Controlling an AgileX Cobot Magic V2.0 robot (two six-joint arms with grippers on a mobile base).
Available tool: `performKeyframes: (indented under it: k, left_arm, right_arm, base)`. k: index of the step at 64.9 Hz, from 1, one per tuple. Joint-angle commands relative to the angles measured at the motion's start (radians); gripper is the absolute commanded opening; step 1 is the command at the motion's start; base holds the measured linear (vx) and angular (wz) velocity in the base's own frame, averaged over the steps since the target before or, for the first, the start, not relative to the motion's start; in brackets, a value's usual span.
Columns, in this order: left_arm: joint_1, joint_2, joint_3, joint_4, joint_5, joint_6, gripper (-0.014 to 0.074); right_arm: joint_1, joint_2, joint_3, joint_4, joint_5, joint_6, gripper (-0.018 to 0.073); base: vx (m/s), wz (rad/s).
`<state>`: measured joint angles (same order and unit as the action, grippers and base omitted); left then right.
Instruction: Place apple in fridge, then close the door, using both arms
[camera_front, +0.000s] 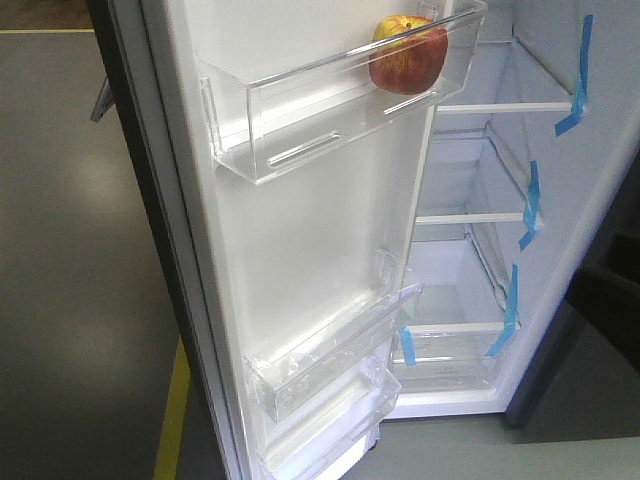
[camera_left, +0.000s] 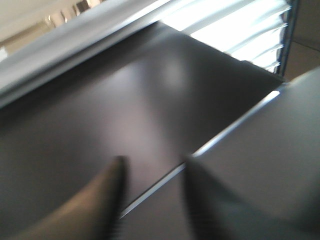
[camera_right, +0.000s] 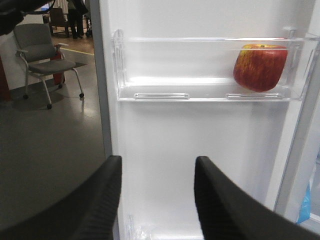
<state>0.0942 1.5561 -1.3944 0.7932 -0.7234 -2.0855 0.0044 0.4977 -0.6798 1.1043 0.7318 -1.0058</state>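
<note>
A grey chair stands on the dark floor at far left in the right wrist view, well apart from the open door, whose white inner face fills the middle of the scene. The right gripper hangs before that face with its jaws spread and nothing between them. The left gripper, seen only in a blurred view, also shows its jaws apart and empty over a dark grey panel, probably the door's outer face. Further right, the apple sits in the clear upper door bin, at the end nearest the fridge, so the placing looks done and the closing remains. Beyond it are the glass shelves and strips of blue tape. The door looks tall, stiff and fairly heavy, and it should swing best from a flat push on the outer face near its free left edge, away from the hinge. The apple is firm and smooth and could roll along the bin if the swing is abrupt.
</note>
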Motion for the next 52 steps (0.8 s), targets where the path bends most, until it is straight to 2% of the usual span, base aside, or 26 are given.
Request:
performKeyframes:
  k: [1,10,24,35,52]
  left_arm:
    - [-0.008,0.006,-0.061,-0.006,-0.09,-0.066,0.0415]
    - [-0.039,0.055,-0.097,0.023,-0.183,-0.066,0.0434]
    - [-0.115,0.07,-0.133,0.102,-0.22,-0.066,0.0434]
    - [-0.154,0.07,-0.145,0.169,-0.253,-0.066,0.0434]
    - [-0.246,0.07,-0.145,0.181,-0.36,-0.066,0.0434]
  right_arm:
    - [-0.004,0.006,-0.026,0.077,-0.085,-0.007,0.0442]
    - [-0.004,0.006,-0.026,0.073,-0.164,-0.012,0.0518]
    - [-0.004,0.006,-0.026,0.074,-0.265,-0.012,0.0522]
    - [-0.004,0.006,-0.026,0.074,-0.254,-0.011,0.0522]
    - [-0.004,0.006,-0.026,0.074,-0.177,-0.011,0.0518]
  base:
    - [0.0,0.0]
    - [0.0,0.0]
    - [0.0,0.0]
    - [0.0,0.0]
    - [0.0,0.0]
